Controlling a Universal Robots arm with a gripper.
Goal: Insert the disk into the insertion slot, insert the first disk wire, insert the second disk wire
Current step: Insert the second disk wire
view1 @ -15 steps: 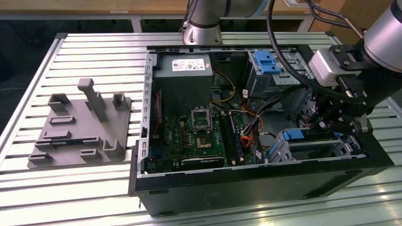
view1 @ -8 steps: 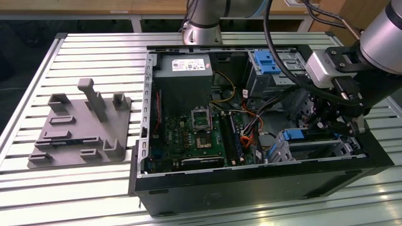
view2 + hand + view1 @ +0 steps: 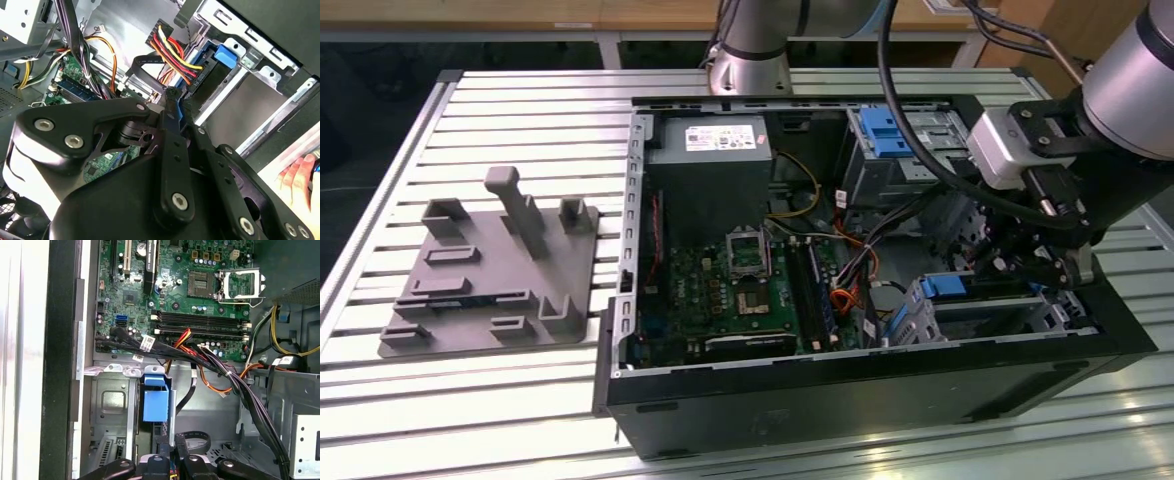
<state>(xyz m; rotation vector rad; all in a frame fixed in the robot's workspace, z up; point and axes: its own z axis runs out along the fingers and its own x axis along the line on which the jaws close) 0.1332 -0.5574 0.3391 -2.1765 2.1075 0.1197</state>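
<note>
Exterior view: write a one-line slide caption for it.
Robot arm's pincer lowered into an open computer case beside the blue-framed disk in its silver cage, with a grey fixture plate on the slatted table.

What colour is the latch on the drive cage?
Bright blue; the latch on the cage shows best in the first wrist view.

1. My gripper (image 3: 1041, 262) sits low inside the case in the exterior view; my own linkage covers the fingertips, so their gap cannot be read.
2. In the second wrist view my black linkage (image 3: 150, 190) blocks most of the motherboard (image 3: 102, 165).
3. A person's hand (image 3: 299, 175) is cut off by the picture's edge there.
4. The disk (image 3: 994, 300) is largely hidden inside the insertion slot (image 3: 1061, 318); its connector end is not discernible.
</note>
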